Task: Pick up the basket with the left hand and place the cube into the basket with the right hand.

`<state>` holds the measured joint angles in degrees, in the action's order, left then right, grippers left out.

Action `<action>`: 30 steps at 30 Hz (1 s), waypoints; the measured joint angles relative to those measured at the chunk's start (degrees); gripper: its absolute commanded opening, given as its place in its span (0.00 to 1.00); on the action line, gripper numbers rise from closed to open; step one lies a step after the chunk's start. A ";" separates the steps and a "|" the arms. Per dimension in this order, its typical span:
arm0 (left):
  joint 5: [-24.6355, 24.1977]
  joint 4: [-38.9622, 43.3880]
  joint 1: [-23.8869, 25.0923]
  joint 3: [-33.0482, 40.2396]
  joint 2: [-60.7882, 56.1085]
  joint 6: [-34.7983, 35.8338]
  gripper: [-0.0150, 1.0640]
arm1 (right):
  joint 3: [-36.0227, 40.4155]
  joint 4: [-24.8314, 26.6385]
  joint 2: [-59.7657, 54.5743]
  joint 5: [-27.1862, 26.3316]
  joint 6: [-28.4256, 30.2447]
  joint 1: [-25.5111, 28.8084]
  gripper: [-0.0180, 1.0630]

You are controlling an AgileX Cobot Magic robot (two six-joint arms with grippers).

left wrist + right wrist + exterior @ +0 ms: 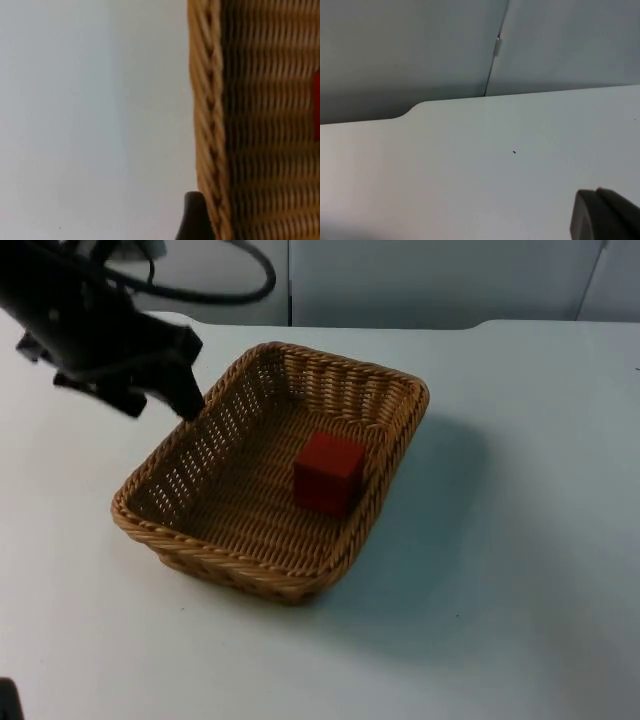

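A woven wicker basket (240, 562) stands tilted at the table's middle and throws a wide shadow to its right. A red cube (328, 472) lies inside it on the floor, close to the right wall. My left gripper (188, 402) comes in from the upper left and is closing on the basket's left rim. In the left wrist view one black fingertip (196, 216) passes by the outside of the braided rim (207, 100), and a sliver of the red cube (317, 105) shows beyond the weave. My right gripper (606, 216) waits over bare table near the wall.
The white table top (520, 540) stretches free to the right of and in front of the basket. The grey partition wall (430, 280) closes off the back, with a vertical seam (496, 50) in it.
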<state>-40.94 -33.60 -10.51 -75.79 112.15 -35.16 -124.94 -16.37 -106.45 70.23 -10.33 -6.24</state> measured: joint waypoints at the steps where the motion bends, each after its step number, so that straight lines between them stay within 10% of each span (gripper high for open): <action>1: 0.00 0.24 0.00 -1.14 -1.92 0.00 0.43 | 0.00 -0.45 0.22 0.00 0.00 0.00 0.01; 5: 0.12 2.20 0.00 -4.62 -9.14 1.77 0.04 | -0.03 -1.12 1.33 0.00 -0.09 0.00 0.01; 12: -2.14 6.85 0.00 -5.72 -28.66 6.00 0.01 | -0.03 -3.44 11.37 0.00 -6.05 0.00 0.01; 20: -16.68 12.64 0.00 -5.60 -46.83 8.35 0.01 | 3.85 -1.22 33.43 -0.32 -7.20 0.00 0.01; 30: -12.55 12.68 0.00 11.01 -67.87 9.89 0.01 | 26.61 -5.57 58.44 -0.20 -7.09 0.00 0.01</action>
<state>-53.49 -20.92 -10.51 -64.79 44.28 -25.27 -98.34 -21.95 -48.01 70.02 -17.42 -6.24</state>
